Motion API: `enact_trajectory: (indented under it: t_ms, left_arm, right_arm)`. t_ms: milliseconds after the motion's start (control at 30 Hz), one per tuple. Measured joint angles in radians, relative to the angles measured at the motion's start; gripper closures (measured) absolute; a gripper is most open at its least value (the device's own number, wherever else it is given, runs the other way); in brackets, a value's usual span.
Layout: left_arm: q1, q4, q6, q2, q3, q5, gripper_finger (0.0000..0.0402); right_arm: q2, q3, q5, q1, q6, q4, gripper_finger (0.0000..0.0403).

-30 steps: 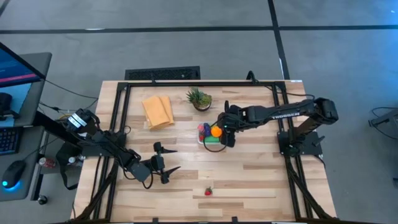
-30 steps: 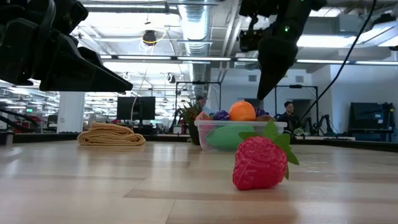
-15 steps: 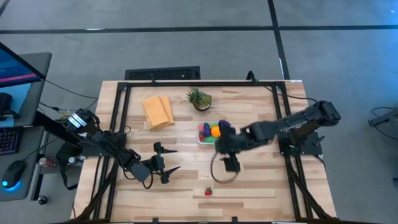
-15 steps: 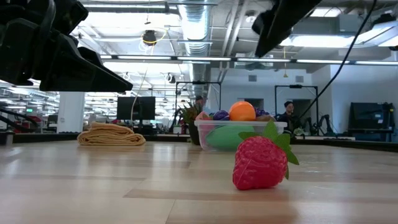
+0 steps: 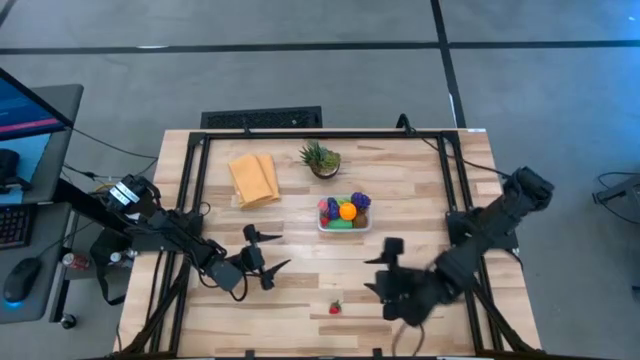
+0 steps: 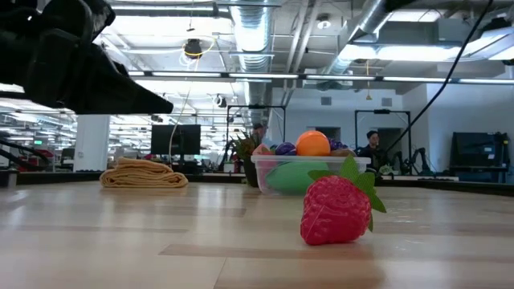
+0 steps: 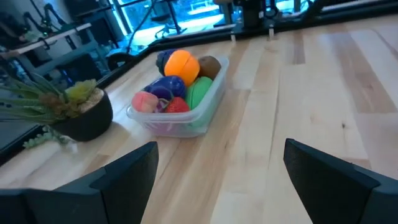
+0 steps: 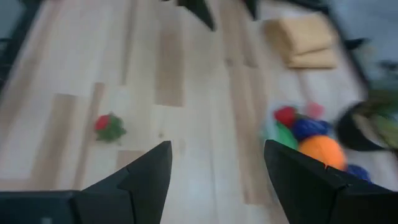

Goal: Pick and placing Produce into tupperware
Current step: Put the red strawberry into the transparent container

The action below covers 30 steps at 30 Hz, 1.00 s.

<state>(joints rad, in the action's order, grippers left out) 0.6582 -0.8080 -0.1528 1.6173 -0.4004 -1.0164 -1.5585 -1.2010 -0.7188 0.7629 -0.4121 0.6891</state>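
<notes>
Lone strawberry (image 5: 335, 307) on table, tupperware (image 5: 344, 212) filled

No legible text or labels

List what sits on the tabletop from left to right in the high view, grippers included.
Folded yellow cloth → left gripper → potted plant → tupperware of produce → right gripper.

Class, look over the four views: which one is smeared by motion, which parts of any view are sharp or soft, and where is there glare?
Right wrist view: smeared throughout, strawberry included. Low view: strawberry crisp, room behind softer, ceiling lights glaring. Left wrist view: tupperware sharp, near fingers soft. High view: evenly lit.
</notes>
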Motion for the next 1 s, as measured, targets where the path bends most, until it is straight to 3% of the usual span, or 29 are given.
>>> enact_trajectory:
  t_ms: [133,433,600,800,1000]
  left_arm:
    - [0.000,-0.021,-0.020,0.000,-0.001,-0.005,0.0065]
    - [-0.024,-0.021,-0.113,0.000,-0.046,-0.070,0.0065]
    - [-0.052,-0.008,-0.237,0.000,-0.049,-0.037,0.0065]
    - [-0.081,0.009,-0.333,0.000,-0.049,0.083,0.0065]
    - [-0.102,0.016,-0.322,0.000,-0.049,0.095,0.0065]
  right_arm:
    - [0.000,0.084,-0.193,0.112,-0.190,0.013,0.0152]
    - [-0.001,0.245,-0.405,0.255,-0.576,0.022,0.0152]
    - [-0.001,0.334,-0.404,0.283,-0.804,0.019,0.0152]
    - [-0.001,0.419,-0.358,0.262,-1.010,0.040,0.0152]
    - [-0.001,0.440,-0.240,0.195,-0.984,0.042,0.0152]
